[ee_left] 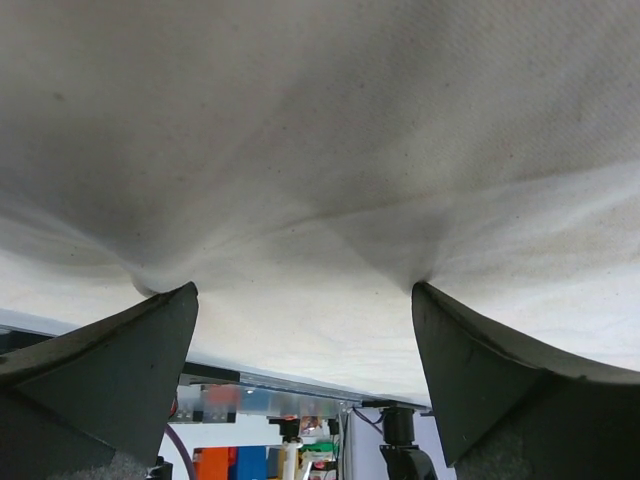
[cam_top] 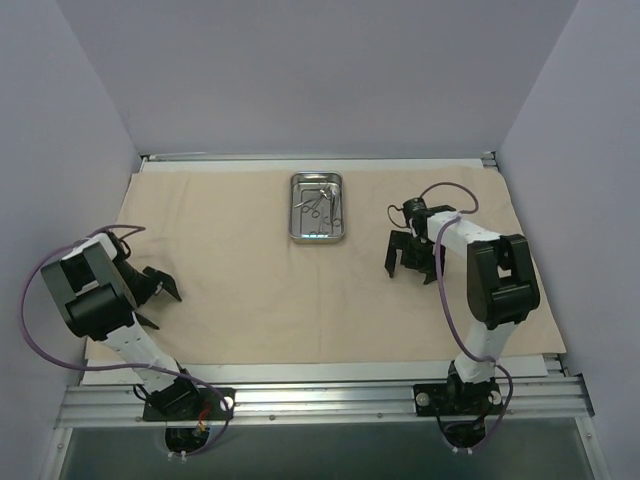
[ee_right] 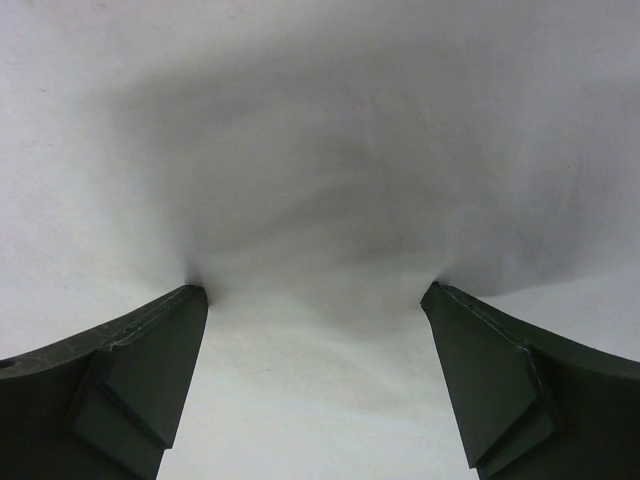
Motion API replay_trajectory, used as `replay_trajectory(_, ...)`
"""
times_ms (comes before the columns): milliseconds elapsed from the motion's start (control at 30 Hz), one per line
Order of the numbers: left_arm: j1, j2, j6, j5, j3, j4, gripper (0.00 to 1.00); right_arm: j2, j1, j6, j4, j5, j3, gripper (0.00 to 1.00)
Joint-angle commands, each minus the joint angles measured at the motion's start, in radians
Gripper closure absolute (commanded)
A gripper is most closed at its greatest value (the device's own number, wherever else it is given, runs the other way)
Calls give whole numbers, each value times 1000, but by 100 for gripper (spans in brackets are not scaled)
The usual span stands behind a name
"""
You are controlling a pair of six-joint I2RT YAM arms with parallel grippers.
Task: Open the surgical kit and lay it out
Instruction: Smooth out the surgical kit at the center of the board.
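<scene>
The beige wrapping cloth of the surgical kit lies spread flat over the table. On its far middle stands the shiny steel tray, and several thin silver forceps lie inside it. My left gripper is open at the near left, low over the cloth, with nothing between its fingers. My right gripper is open to the right of the tray, pointing down at the cloth. Both fingertips touch or nearly touch the fabric, and nothing is held.
Grey walls close the table on three sides. A metal rail with both arm bases runs along the near edge. The cloth's near edge shows in the left wrist view, with the rail below it.
</scene>
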Motion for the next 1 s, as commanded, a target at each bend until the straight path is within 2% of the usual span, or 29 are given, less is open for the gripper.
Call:
replay_trajectory(0,22,-49,27,-32,-48,-3,2,-31,-39,-11,-132,31,-45,1)
replay_trajectory(100,18,-71,57,-2,-32,-25,2,-57,-31,-43,-154,31,33,1)
replay_trajectory(333,-11,-258,70,-6,68,-65,3,-65,-20,-74,-241,31,287,1)
replay_trajectory(500,-27,-180,73,47,140,-19,3,-21,-20,-65,-176,-46,263,1)
replay_trajectory(733,-69,-101,99,86,169,61,6,42,-20,-71,-88,-11,164,1)
replay_trajectory(867,-100,-106,106,60,191,64,6,18,-19,-83,-65,8,128,1)
replay_trajectory(967,-172,-164,97,49,224,90,6,1,-9,-108,-59,-4,192,0)
